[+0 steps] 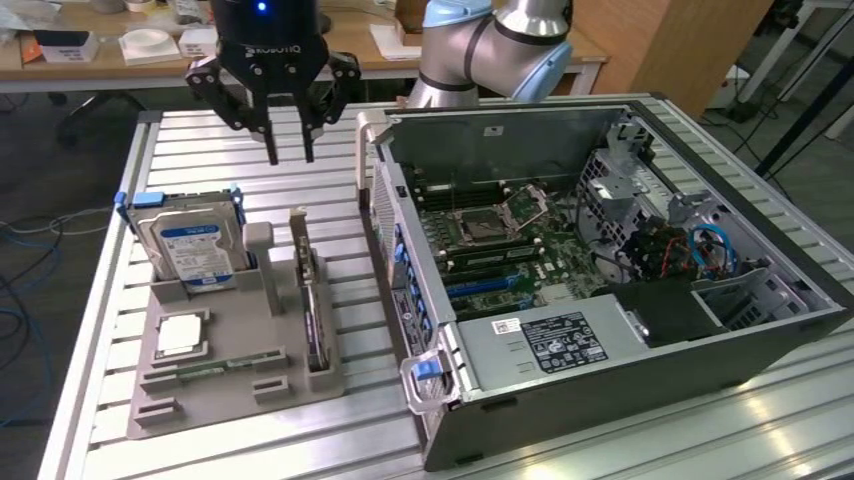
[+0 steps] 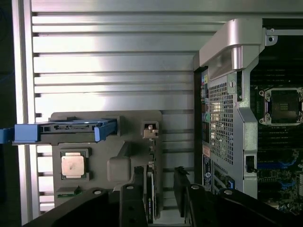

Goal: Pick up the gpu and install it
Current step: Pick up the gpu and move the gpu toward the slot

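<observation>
— So, where is the thin dark green-black gpu card [image 1: 314, 325]?
— On edge in the grey plastic holder [image 1: 200, 405], at the exterior view's right of the silver hard drive [image 1: 194, 245]. The black two-fingered gripper [image 1: 291, 155] hangs above, farther back, jaws spread, empty.

The gpu [image 1: 310, 300], a thin dark card, stands on edge in the gray holder [image 1: 240, 392], at its 3 o'clock side.
</observation>
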Tool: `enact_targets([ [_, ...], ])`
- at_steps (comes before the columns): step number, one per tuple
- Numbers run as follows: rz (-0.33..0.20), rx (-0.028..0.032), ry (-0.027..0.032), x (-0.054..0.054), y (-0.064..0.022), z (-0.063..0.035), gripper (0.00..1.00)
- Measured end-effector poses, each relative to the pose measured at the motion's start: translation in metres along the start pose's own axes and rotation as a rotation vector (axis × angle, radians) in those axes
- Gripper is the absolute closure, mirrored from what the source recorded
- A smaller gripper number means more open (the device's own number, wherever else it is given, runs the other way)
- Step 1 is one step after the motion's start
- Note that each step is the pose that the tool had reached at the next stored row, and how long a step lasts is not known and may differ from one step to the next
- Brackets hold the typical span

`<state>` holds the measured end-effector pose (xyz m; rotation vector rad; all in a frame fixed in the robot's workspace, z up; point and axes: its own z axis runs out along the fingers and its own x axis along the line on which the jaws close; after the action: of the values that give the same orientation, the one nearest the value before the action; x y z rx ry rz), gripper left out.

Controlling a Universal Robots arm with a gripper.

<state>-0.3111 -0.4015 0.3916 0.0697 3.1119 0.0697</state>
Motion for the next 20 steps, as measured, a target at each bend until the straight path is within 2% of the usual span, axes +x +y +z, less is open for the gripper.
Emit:
enact_targets([
  [1, 0.000, 0.0000, 0.0000, 0.0000, 0.0000, 0.0000, 0.59],
  [2, 0.000, 0.0000, 0.0000, 0.0000, 0.0000, 0.0000, 0.53],
  [12, 0.000, -0.0001, 0.0000, 0.0000, 0.0000, 0.0004, 0.53],
  [20, 0.000, -0.0001, -0.0004, 0.0001, -0.0003, 0.0057, 0.53],
])
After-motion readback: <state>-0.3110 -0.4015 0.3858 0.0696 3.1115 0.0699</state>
